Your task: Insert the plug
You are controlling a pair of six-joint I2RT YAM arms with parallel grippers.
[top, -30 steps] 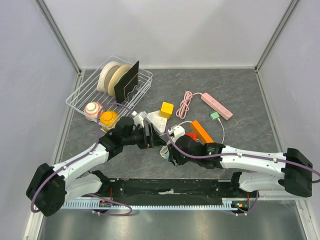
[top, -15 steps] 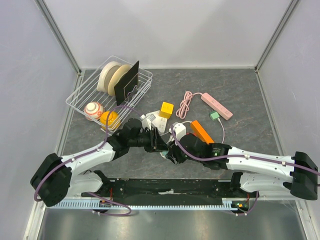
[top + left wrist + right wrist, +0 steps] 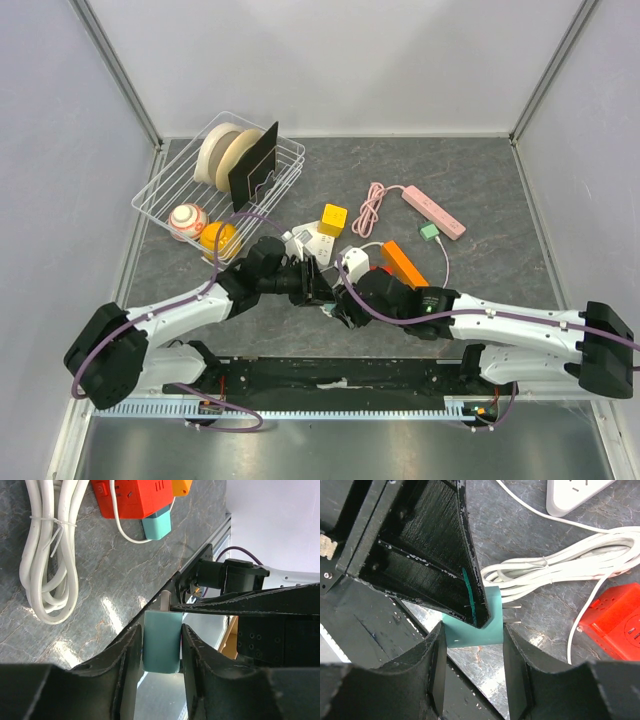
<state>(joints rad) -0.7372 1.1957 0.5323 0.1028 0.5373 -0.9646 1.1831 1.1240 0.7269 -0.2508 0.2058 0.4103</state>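
My left jaws and right jaws both clench the plug (image 3: 161,645); pulling against each other could twist it loose onto the desk (image 3: 115,580).

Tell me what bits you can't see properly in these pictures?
Top view: teal plug mostly hidden beneath the left gripper and right gripper.
Left wrist view: top edge cuts off the red power strip.
Right wrist view: top edge cuts off the white power strip.
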